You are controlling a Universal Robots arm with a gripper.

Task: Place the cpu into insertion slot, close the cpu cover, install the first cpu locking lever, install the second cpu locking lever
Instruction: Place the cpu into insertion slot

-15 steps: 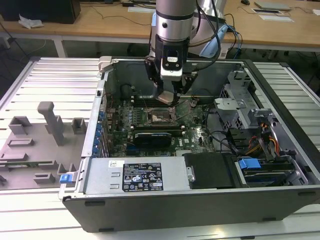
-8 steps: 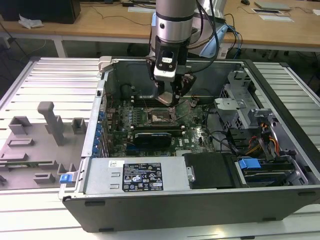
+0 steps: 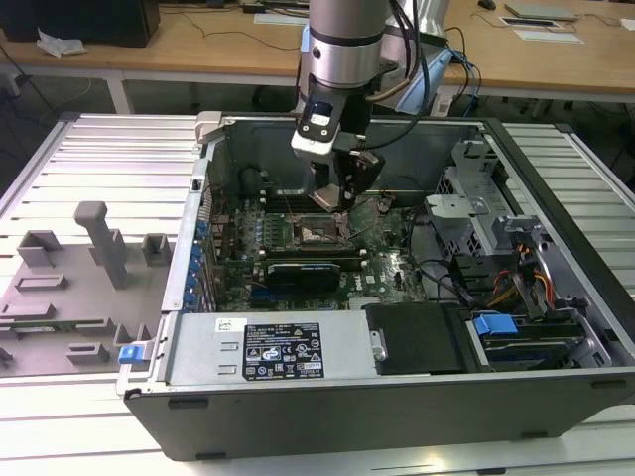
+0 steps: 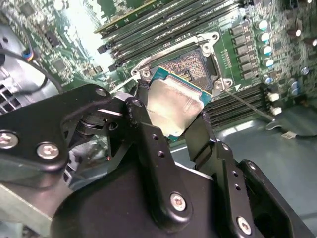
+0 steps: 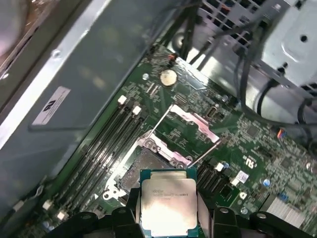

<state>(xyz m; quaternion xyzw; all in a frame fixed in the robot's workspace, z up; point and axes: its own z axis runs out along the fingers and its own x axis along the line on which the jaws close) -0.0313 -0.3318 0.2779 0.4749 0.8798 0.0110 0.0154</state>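
1. End effector [image 4: 173, 111]: black metal fingers clamped on two opposite edges of the cpu [image 4: 176, 106], probably so that its underside stays free for seating.
2. Form of the cpu: thin square, dull silvery lid on a green substrate, held near the insertion slot [image 5: 143, 166], not seated.
3. Exposed insertion slot: fine contact grid in a bright metal frame, mid-motherboard [image 3: 298, 260], centre of the exterior view.
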